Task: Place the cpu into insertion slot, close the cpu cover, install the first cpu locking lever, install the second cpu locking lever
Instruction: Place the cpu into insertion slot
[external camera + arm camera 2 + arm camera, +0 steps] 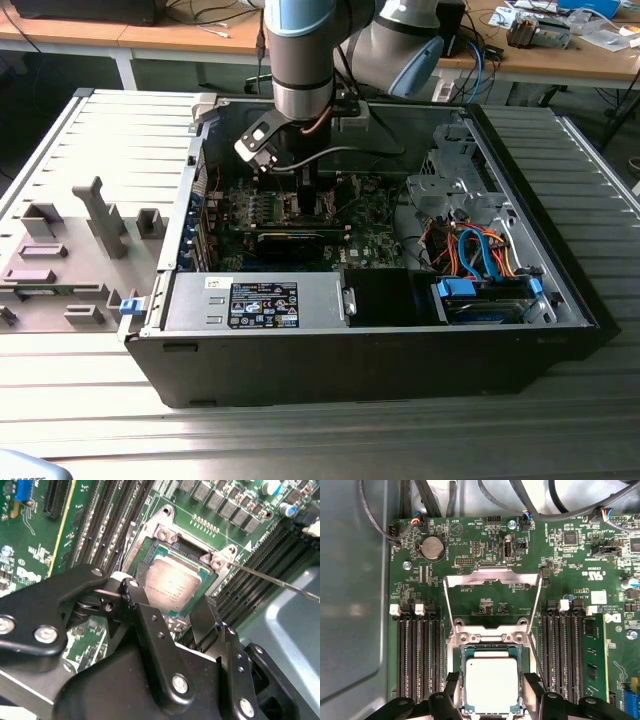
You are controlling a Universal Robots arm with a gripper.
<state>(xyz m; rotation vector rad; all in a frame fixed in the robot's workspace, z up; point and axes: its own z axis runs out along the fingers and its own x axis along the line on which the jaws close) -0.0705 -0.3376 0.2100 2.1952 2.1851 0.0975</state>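
Down inside the open computer case [350, 350], right under the arm [300, 60], the gripper [170, 605] hangs low over the motherboard [570, 560]. Its two black fingers [452, 690] stand on either side of the cpu [491, 682]. In the first wrist view a thin strip of socket shows between each finger and the chip's edge, so I take the fingers to be spread and let go of it, holding nothing.

The cpu itself lies flat and square in the insertion slot [490, 651], silvery top up, with the slot's rim showing evenly around it. By my reckoning the first step is done.

Just beyond the slot, the cpu cover [492, 577] is swung back from its hinge, its frame well clear of the chip, so closing it is not yet done.

In the second wrist view a thin metal rod [280, 582] runs out from the slot's corner over the memory slots. It looks to me like a locking lever left unlatched, so both lever steps seem to remain.
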